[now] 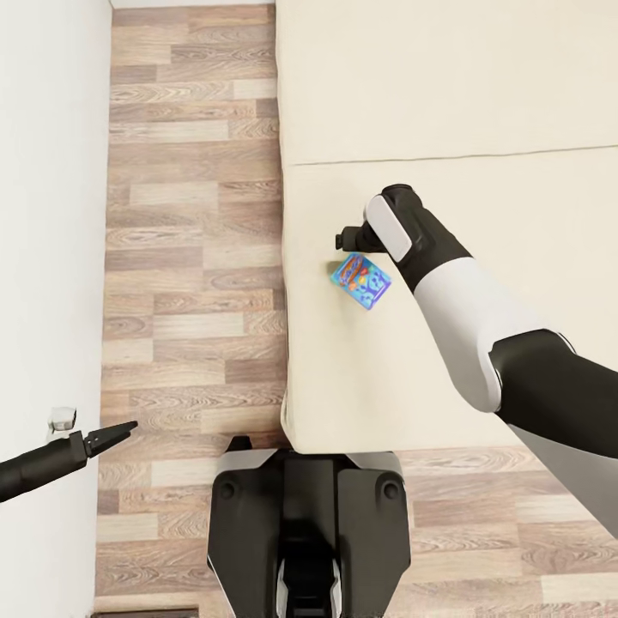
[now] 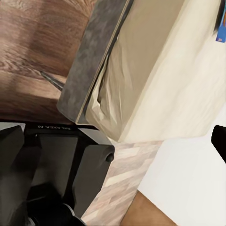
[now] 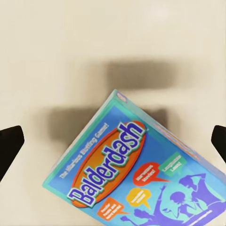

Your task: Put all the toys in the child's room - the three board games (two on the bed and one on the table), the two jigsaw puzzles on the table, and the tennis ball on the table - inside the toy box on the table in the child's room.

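A small blue board game [image 1: 360, 281] with "Balderdash" printed on it lies flat on the beige bed [image 1: 446, 94], near the bed's left edge. My right gripper [image 1: 350, 238] hangs just past the box's far corner, a little above the cover. In the right wrist view the same board game [image 3: 136, 174] lies close below the open right gripper [image 3: 113, 141], whose dark fingertips [image 3: 9, 146] stand wide apart with nothing between them. My left gripper [image 1: 112, 436] is low at the left over the floor, by the wall. The left wrist view shows its fingertip [image 2: 219, 141] at the frame edge, fingers spread.
A strip of wood-plank floor [image 1: 193, 257] runs between the white wall [image 1: 47, 215] and the bed. My base [image 1: 305, 532] stands against the bed's foot end. The bed's dark grey frame [image 2: 89, 61] and my base [image 2: 61, 174] show in the left wrist view.
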### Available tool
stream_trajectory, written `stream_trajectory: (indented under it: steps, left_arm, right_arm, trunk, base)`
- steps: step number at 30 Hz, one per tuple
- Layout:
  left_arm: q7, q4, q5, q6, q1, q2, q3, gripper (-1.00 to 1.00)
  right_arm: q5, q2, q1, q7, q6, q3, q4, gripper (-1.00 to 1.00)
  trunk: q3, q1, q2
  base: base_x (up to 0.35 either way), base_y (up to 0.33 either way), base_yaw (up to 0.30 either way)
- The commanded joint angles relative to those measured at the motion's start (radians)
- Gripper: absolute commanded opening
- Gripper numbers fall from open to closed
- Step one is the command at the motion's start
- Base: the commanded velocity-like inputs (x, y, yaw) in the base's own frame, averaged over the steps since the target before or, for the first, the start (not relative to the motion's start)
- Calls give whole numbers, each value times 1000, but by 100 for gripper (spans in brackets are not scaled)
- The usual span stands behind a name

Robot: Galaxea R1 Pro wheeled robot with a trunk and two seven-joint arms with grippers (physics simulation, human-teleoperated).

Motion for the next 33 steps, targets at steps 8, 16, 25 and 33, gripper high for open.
stream_trajectory:
  steps: [8,16,25,33]
  left_arm:
    - [-2,0,2,9,0,0,0,100]
    - [-2,0,2,9,0,0,0,100]
    - [-2,1,2,9,0,0,0,100]
    - [-2,1,2,9,0,0,0,100]
  right_arm:
    - [-9,0,-1,-9,2,2,0,100]
    - [-8,0,-1,-9,2,3,0,100]
    - [-8,0,-1,-9,2,4,0,100]
    - [-8,0,-1,-9,2,4,0,100]
  trunk:
    - [-14,1,-2]
    - [-27,1,-2]
    - [-37,1,-2]
    - [-38,1,-2]
  base:
    - [0,0,0]
    - [0,0,0]
    - [0,0,0]
    - [0,0,0]
